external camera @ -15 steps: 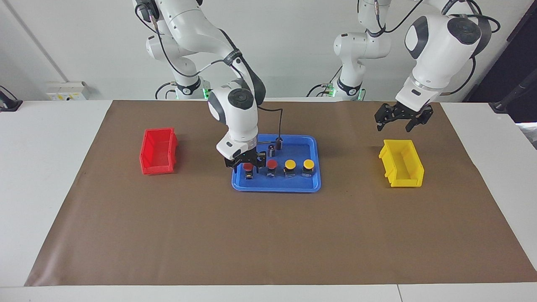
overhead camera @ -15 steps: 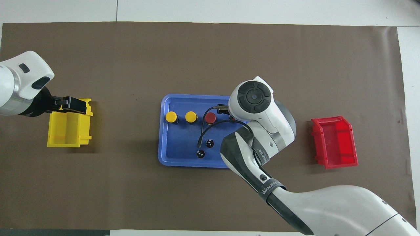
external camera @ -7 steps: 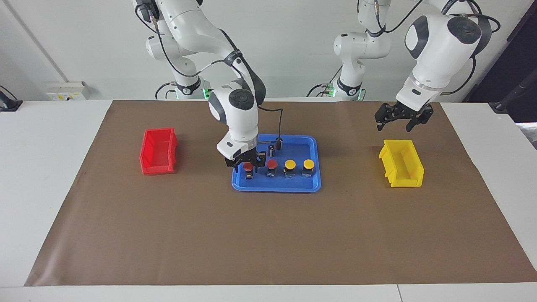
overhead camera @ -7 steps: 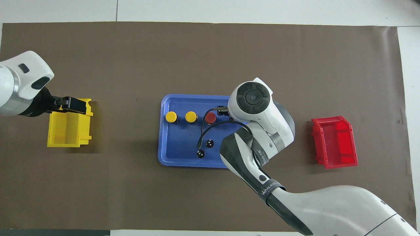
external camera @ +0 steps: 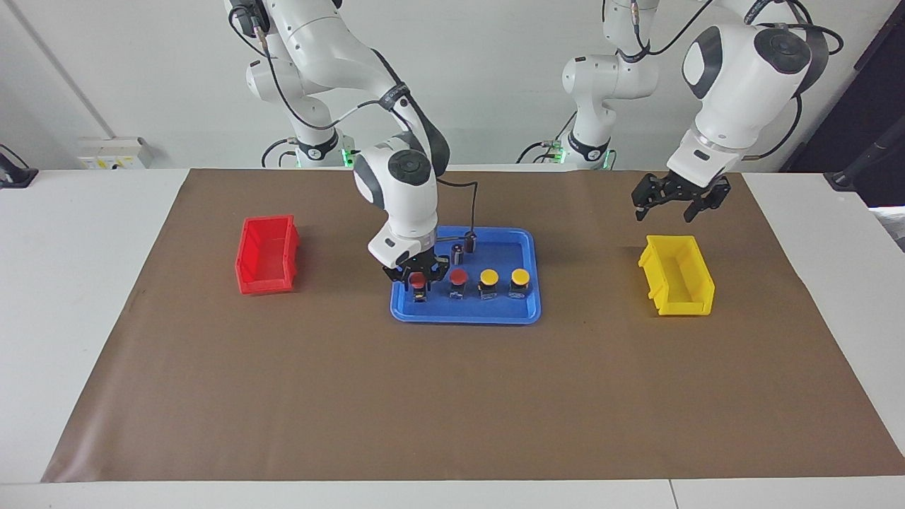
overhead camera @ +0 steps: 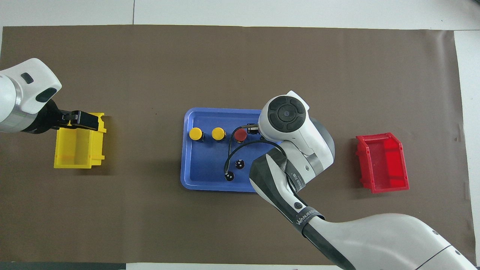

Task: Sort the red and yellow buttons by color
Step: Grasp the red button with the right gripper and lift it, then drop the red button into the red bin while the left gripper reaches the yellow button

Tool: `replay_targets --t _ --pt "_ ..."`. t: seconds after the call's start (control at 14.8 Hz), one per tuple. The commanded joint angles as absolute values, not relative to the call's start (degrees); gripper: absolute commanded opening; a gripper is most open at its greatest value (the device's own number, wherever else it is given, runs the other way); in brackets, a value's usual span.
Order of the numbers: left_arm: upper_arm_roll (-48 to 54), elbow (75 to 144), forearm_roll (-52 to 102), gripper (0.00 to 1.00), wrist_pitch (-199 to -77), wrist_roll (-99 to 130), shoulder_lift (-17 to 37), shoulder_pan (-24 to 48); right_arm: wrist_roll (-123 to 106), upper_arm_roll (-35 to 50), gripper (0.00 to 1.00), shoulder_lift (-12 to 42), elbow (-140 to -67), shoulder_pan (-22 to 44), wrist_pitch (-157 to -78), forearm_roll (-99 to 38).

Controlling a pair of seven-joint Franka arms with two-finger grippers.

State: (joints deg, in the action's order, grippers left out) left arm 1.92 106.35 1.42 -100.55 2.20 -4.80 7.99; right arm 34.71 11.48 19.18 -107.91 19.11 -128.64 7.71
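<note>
So far both bins, red bin (external camera: 266, 254) and yellow bin (external camera: 677, 276), look empty; all four buttons sit in a row on the blue tray (external camera: 466, 314). The right gripper (external camera: 418, 277) is down around the end red button (external camera: 418, 282), fingers close about its cap; whether they grip it I cannot tell. The left gripper (external camera: 679, 200) waits open over the yellow bin. The right arm's sleeve reads "WANJEED".
</note>
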Motion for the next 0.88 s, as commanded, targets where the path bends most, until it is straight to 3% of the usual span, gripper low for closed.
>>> replay_targets --t 0.0,0.14,0.34,0.61,0.81 --pt "1.7 107.8 0.6 1.00 -101.8 2.7 -6.2 8.3 31.5 11.9 0.30 18.5 -108.1 18.3 -128.6 6.4" --pt "1.8 107.8 1.1 1.00 -103.0 4.4 -5.6 10.4 31.1 11.9 0.20 18.0 -106.4 17.5 -126.7 6.4" --pt "1.8 108.0 1.1 1.00 -106.8 11.5 -3.2 15.2 27.8 11.9 0.20 14.6 -101.1 13.6 -119.0 6.3" --pt "1.8 108.2 1.1 1.00 -114.1 23.6 3.2 23.7 14.5 11.9 0.20 6.3 -104.6 3.9 -112.4 3.4" --pt "1.8 109.6 1.1 0.99 -121.4 29.9 7.8 28.3 1.7 11.9 0.20 0.6 -111.8 -5.7 -111.7 0.3"
